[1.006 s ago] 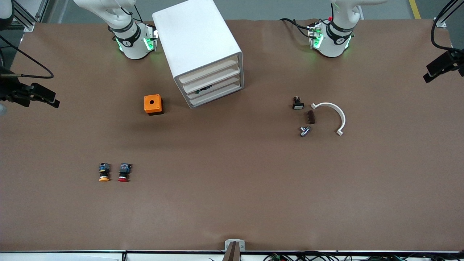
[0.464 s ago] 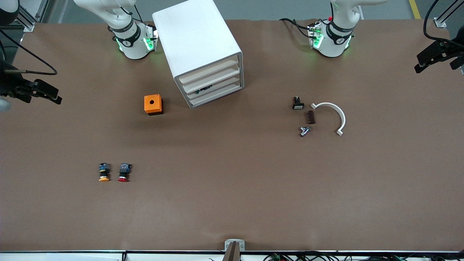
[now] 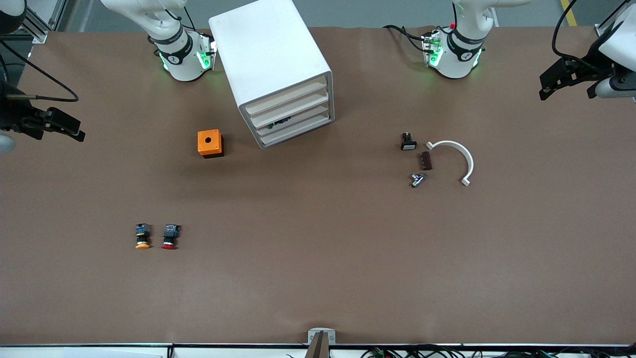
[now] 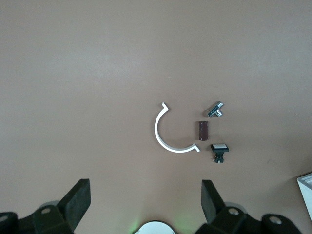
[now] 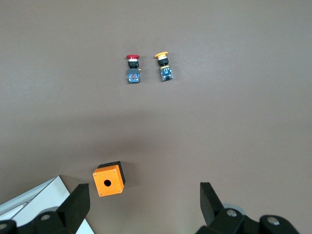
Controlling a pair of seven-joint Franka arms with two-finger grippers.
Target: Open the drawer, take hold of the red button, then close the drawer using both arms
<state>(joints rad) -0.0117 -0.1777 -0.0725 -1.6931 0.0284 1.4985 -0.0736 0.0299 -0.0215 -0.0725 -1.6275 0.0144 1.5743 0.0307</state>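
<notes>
Small red-capped, black-bodied plastic button (image 3: 169, 237): light, rigid; pinch its black body. Left gripper (image 4: 145, 201), right gripper (image 5: 144, 204): 2 spread wide, empty.

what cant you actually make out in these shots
- Drawer contents: front view shows only the closed fronts, with something dark at one gap, too small to name.
- White cabinet: right wrist view cuts it off at the edge.
- Red-capped button: too small for any markings.
- Both arms: cropped by the front view's edges.
</notes>
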